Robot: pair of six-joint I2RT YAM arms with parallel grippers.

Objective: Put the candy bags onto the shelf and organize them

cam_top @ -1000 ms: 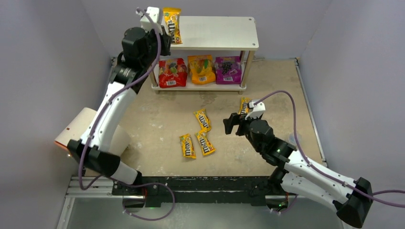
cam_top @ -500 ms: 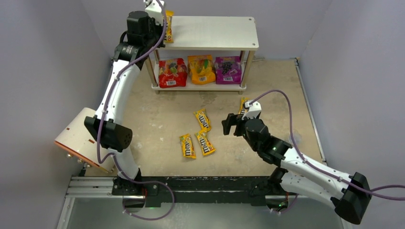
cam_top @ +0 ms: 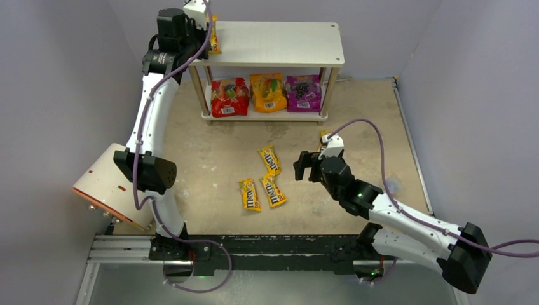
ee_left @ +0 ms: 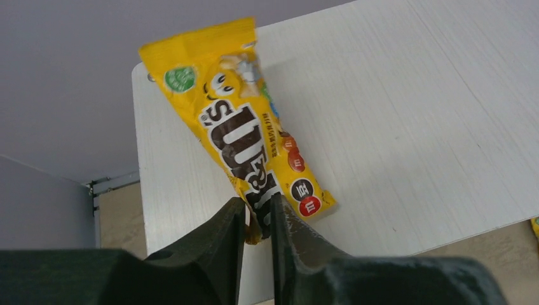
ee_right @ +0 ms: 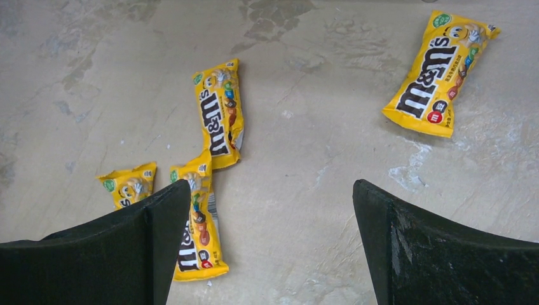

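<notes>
- Left wrist view showed the left end effector (ee_left: 257, 213) with its jaws only narrowly apart around the near end of a yellow packet (ee_left: 245, 121). The packet stood tilted on the top board of the shelf (ee_left: 413, 95), by its left edge. We could not tell whether the jaws pinched it.
- We judged that pulling back before opening wider could drag the packet off that edge.
- The right end effector (ee_right: 270, 190) hung wide open and empty over four packets (ee_right: 216, 114) on the worktop (ee_right: 330, 267). Two lay nearly touching, so a careless grasp could catch both.
- A second earlier the left end effector held the packet upright above the board's corner. Since then it had reached farther back and lowered it, though not yet flat.
</notes>
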